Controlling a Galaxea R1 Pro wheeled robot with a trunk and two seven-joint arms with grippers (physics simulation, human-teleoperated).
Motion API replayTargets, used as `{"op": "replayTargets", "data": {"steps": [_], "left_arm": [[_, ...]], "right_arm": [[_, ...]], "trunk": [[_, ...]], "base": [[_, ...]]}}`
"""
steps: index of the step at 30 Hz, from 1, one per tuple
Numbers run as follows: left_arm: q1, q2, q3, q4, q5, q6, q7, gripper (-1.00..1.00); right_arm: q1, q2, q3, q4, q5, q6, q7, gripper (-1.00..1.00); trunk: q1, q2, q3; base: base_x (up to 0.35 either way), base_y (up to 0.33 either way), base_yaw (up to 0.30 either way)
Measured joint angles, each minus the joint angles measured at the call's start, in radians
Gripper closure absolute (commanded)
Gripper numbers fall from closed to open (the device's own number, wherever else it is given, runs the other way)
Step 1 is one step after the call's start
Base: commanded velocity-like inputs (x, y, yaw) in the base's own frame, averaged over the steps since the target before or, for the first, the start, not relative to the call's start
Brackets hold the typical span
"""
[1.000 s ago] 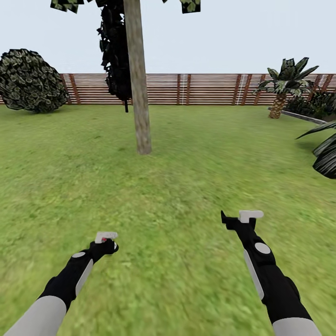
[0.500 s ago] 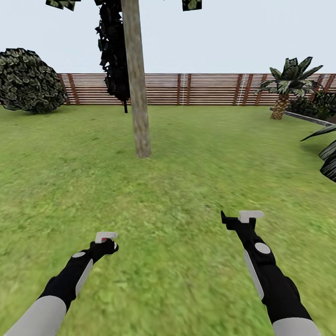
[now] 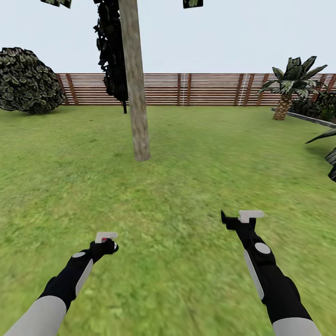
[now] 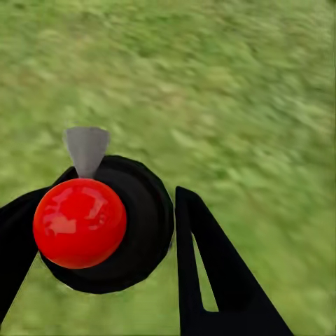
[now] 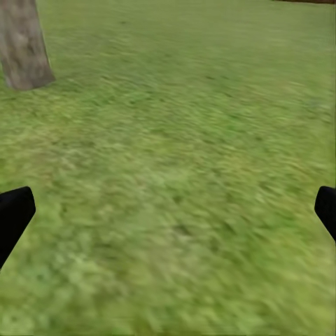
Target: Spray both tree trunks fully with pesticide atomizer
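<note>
The pesticide atomizer, a round black body with a glossy red ball on top and a grey cone nozzle, sits between the black fingers of my left gripper, which is shut on it. In the head view my left gripper hangs low over the grass floor, with a spot of red showing in it. Held a little higher, my right gripper is open and empty, its fingertips wide apart. A tree trunk of pale mottled bark rises ahead left; its base appears in the right wrist view.
A brown slat fence closes the lawn at the back. A round dark bush stands far left, and black foliage hangs behind the trunk. A small palm and dark striped leaves are at the right.
The whole view has crept forward: the trunk sits slightly lower and nearer, the bush and palm have spread outward. Both arms hold the same pose.
</note>
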State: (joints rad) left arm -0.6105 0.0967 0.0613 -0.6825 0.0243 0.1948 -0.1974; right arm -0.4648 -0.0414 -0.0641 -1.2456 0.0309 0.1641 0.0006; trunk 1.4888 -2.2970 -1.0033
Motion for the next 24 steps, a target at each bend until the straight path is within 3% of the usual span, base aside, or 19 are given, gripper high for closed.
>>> {"op": "replayTargets", "data": {"steps": [24], "left_arm": [[0.000, 0.000, 0.000, 0.000, 0.000, 0.000, 0.000, 1.00]], "right_arm": [[0.000, 0.000, 0.000, 0.000, 0.000, 0.000, 0.000, -1.00]], "trunk": [[0.000, 0.000, 0.000]], "base": [[0.340, 0.021, 0.003]]}}
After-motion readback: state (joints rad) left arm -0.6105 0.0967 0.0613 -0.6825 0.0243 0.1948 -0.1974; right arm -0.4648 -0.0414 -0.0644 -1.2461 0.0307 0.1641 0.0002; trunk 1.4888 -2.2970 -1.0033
